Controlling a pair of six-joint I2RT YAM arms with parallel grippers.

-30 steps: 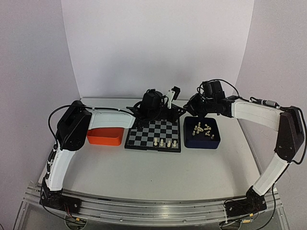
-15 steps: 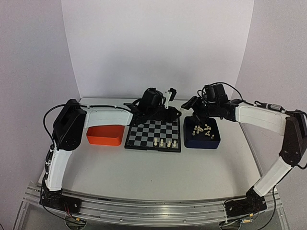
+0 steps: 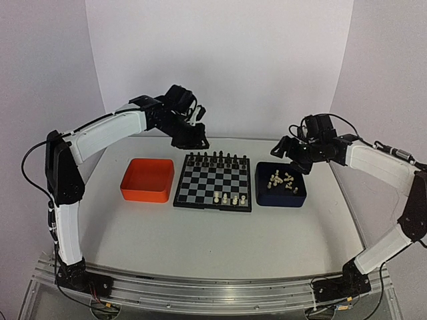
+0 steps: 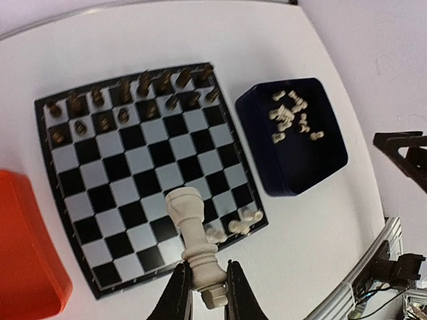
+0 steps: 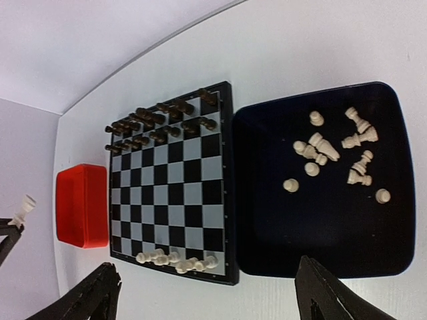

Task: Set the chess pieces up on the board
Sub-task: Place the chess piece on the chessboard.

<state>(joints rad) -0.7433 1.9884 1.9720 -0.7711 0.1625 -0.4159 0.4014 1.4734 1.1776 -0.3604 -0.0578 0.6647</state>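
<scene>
Since a second ago, up and away for the left gripper [image 4: 205,273]: then already high over the far edge of the board [image 3: 213,183], now a little higher and off to the left, with the board well below and ahead of its fingertips. Clenched on one cream-white piece [image 4: 195,243], head pinched between the fingers, base pointing out past the tips.

For the right gripper [image 5: 205,280], closed a second ago, now spread wide and grasping nothing, shifted a little rightward. Below and ahead of the parted fingers, the dark blue tray [image 3: 280,199] toward one finger, the board toward the other. Inside that tray, a loose scatter of the chess pieces [image 5: 333,157]; a few more standing on the board's near row. Along its far two rows, black pieces [image 3: 213,159]. Beyond the board from the right fingers, an orange tray [image 3: 147,180].

Underneath all, a white tabletop [image 3: 213,240]. Behind, a plain white backdrop [image 3: 220,60]. Along the near edge, a metal rail [image 3: 213,293].
</scene>
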